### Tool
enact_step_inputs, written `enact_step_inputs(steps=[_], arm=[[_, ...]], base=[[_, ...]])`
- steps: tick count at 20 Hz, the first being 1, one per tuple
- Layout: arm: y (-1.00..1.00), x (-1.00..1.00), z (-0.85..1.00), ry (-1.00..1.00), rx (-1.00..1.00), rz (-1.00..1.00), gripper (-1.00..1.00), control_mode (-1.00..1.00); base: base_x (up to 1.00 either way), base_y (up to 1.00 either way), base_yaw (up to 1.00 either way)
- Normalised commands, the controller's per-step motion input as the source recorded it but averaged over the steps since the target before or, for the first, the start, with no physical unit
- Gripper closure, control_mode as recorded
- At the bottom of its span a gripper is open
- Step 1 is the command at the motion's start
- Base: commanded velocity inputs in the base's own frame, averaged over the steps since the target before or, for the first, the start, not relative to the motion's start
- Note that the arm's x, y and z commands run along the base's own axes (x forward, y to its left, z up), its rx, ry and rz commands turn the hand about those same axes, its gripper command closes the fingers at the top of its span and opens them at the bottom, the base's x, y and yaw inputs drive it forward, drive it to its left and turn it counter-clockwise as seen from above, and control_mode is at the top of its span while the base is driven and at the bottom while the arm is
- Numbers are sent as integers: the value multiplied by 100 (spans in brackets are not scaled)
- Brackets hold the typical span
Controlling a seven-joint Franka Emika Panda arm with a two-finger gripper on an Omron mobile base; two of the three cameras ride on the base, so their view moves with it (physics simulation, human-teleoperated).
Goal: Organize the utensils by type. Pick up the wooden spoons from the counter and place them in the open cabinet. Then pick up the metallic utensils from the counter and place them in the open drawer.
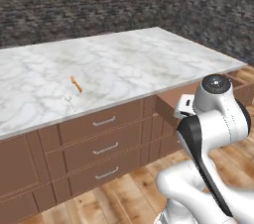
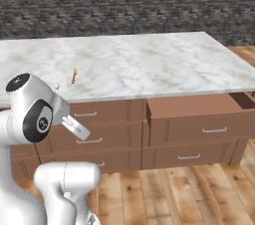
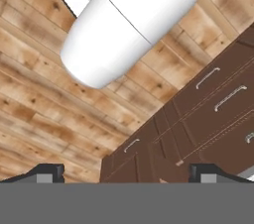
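Metal-utensil step in hand, wooden spoons apparently off the bench [image 1: 149, 54]: fork [image 1: 76, 84] and pale spoon [image 1: 68, 100] lying near its front edge, end effector [image 3: 126, 173] wide open and empty, aimed floorward; next, reach for fork, then drawer [image 2: 199, 112].

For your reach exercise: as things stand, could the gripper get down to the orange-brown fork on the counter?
Probably yes. The fork lies near the pale spoon on the bare marble counter with nothing over it. The gripper is open, low and facing the floor, so the arm must swing up first.
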Motion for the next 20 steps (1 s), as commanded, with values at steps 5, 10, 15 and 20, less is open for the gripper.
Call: enact_step_inputs(steps=[5,10,15,20], arm=[[0,0,0,0,0,0,-100,100],[0,0,0,0,0,0,-100,100],[0,0,0,0,0,0,-100,100],[0,0,0,0,0,0,-100,100]], base=[[43,29,-2],[44,29,0],[46,26,0],[44,20,0]])
